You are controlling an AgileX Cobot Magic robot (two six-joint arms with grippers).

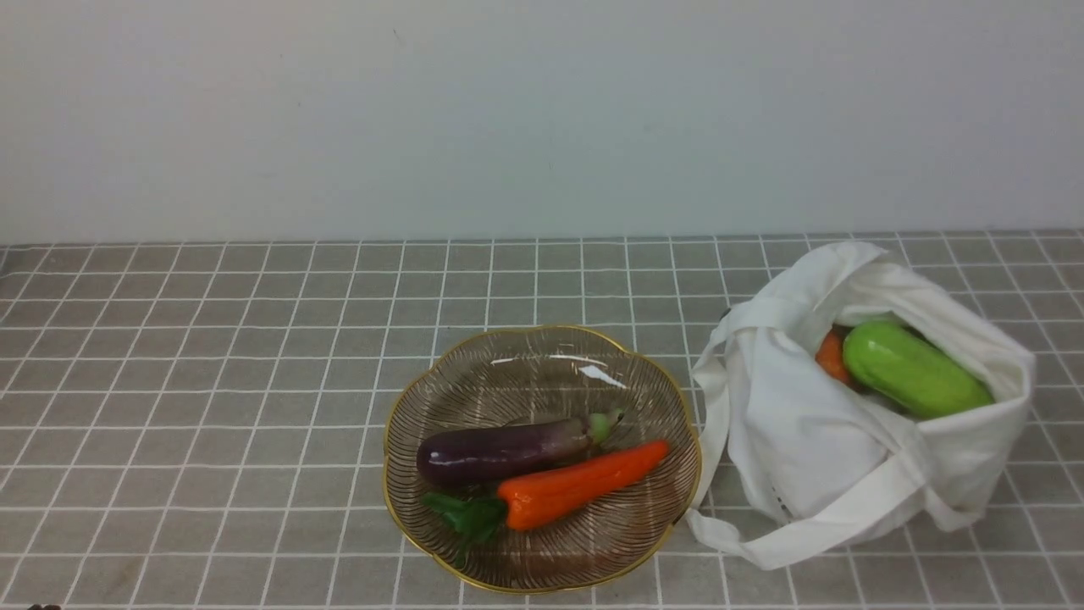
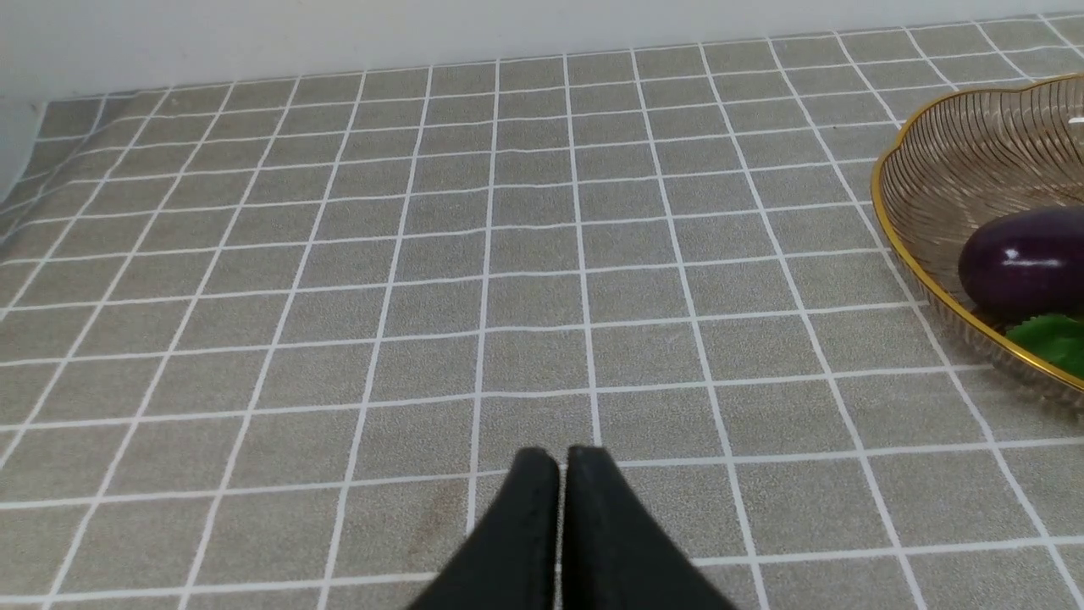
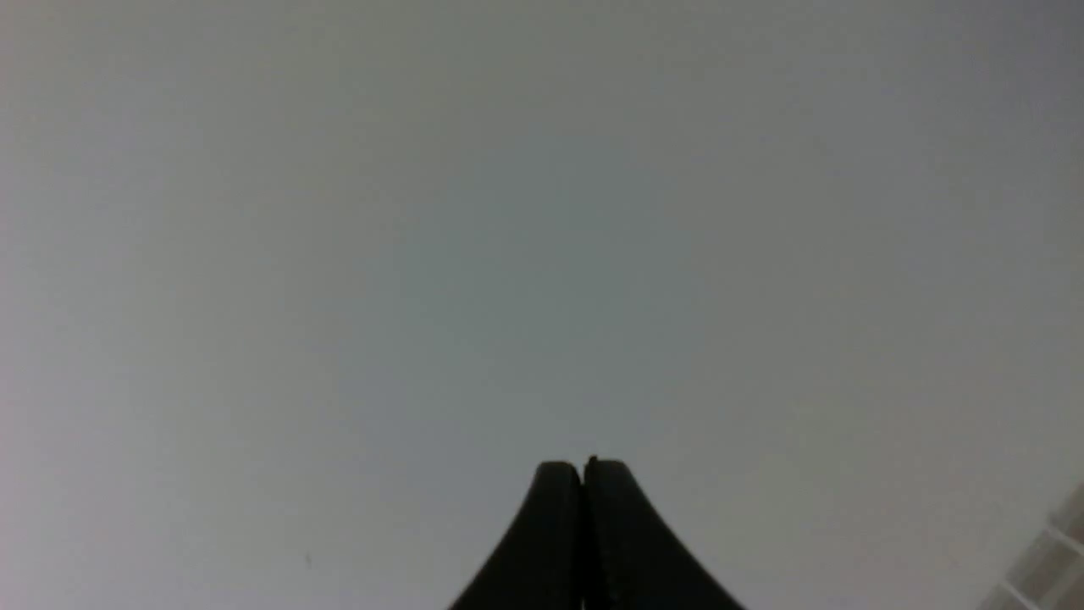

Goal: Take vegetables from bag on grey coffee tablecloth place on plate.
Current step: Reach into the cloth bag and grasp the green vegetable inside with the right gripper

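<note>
Green cucumber (image 1: 915, 368) lies in open-topped bag (image 1: 804, 440), right of plate (image 1: 525, 373). Prob light, hard, glossy, slippery; grab mid-body across width. Left gripper (image 2: 561, 464), right gripper (image 3: 583, 470): jaws closed, empty.

Green vegetable (image 1: 915, 368), white bag (image 1: 804, 440), grey tablecloth (image 1: 212, 407) gridded white, ribbed gold-rimmed plate (image 1: 542, 364) that looks brownish.

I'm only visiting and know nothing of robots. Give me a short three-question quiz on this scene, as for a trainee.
1. True or false: the green vegetable lies inside the white bag.
2. What lies on the plate? A) eggplant and carrot B) carrot only C) nothing
3. Fill in: the left pincer and the right pincer are both ____.
Key: 1 true; 2 A; 3 shut.
</note>
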